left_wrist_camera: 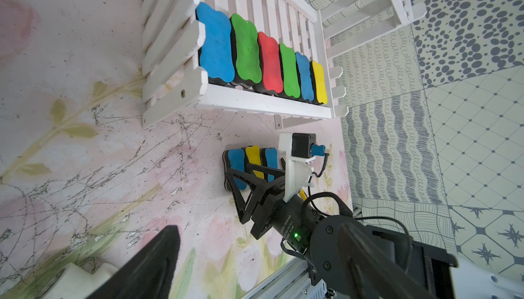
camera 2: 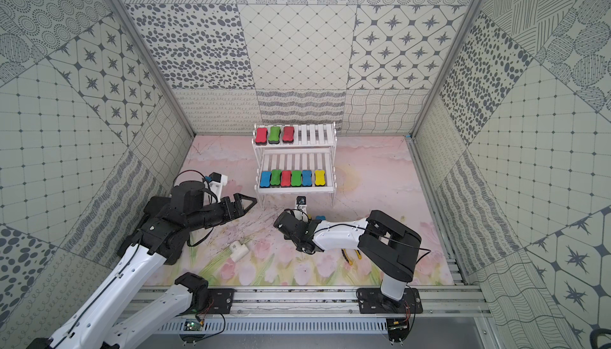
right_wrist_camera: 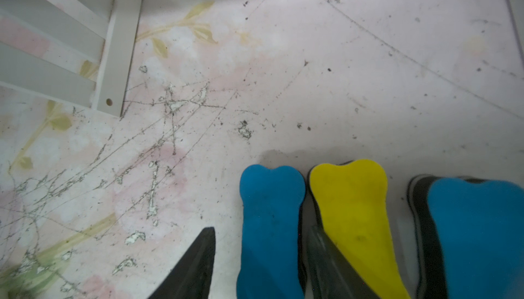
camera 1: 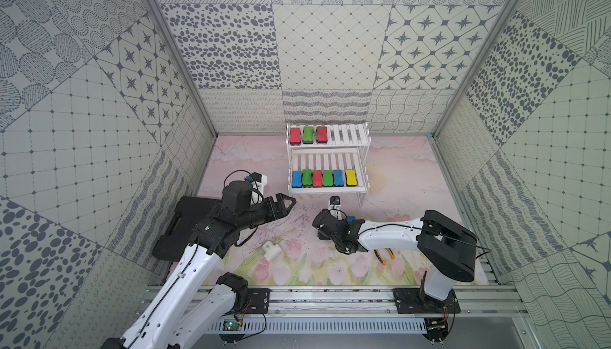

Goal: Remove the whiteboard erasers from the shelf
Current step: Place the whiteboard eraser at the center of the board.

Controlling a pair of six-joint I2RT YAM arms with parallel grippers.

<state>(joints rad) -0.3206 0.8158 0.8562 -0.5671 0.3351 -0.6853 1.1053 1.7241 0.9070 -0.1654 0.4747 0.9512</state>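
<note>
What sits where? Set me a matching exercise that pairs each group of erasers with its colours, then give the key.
Column one:
1. upper-tier erasers
2. lower-tier erasers
3. tabletop erasers

Column two:
a. blue, yellow, blue
b. red, green, red
c. blue, green, red, green, blue, yellow

Pairs: 1-b, 2-c, 3-a.
</note>
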